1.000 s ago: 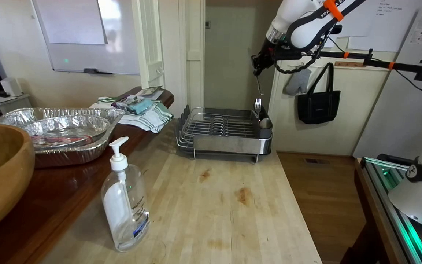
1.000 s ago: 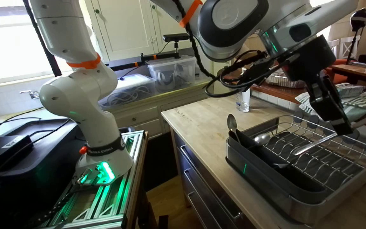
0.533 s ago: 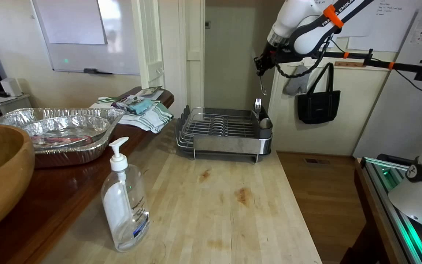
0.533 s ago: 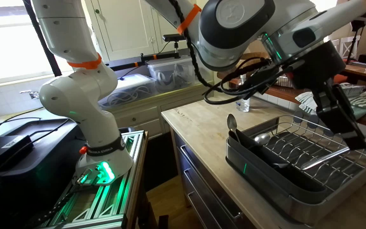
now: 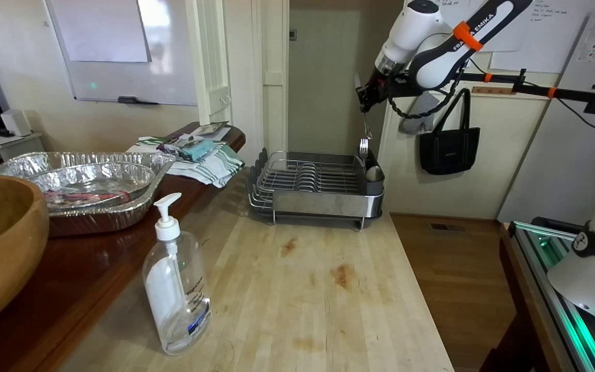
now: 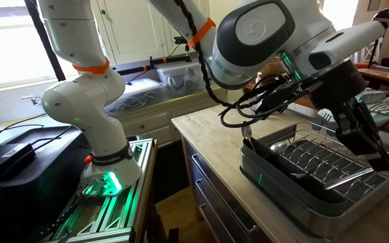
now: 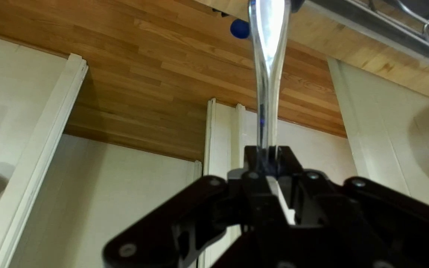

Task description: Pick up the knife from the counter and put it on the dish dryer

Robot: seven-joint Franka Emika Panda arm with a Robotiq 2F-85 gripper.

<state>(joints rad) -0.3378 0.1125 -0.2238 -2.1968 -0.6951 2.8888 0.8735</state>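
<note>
In an exterior view:
Knife point(image 5: 367, 128), slim, silvery metal; held aloft in the gripper point(image 5: 363, 106), one end pointing down at the right side of the dish rack point(image 5: 323, 205); contact there cannot be told.
Dish rack, wire with a metal band; at the far end of the tabletop point(image 5: 302, 305), pale wood, stained in spots.
Fork point(image 5: 363, 147) and spoon point(image 5: 374, 173); in the grey cutlery holder point(image 5: 373, 188) at the dish rack's right.
Soap bottle point(image 5: 176, 310), clear, white pump; upright, near left.
Wooden bowl point(image 5: 34, 232); near left, at the frame edge.
Foil trays point(image 5: 111, 219), nested; beyond the wooden bowl.
Towel point(image 5: 220, 165), striped; farther back, left of the dish rack.
Handbag point(image 5: 450, 150), black; hanging, far right.

In an exterior view:
Knife, slanting down to the left from the gripper, over the dish rack.
Robot arm point(image 6: 252, 33), white and black; reaching in above.
Storage bins point(image 6: 181, 77), clear plastic; far, beyond the tabletop.
Drawers point(image 6: 211, 190), dark fronts; beneath the tabletop.

In the wrist view:
Gripper, narrow; fingertips point(image 7: 251, 155) clasping the knife from both sides.
Dish rack, partial; upper right, beside a strip of tabletop.
Floor point(image 7: 143, 74), wood boards; behind the knife.
Blue object point(image 7: 240, 29), small, round; unidentifiable.
</note>
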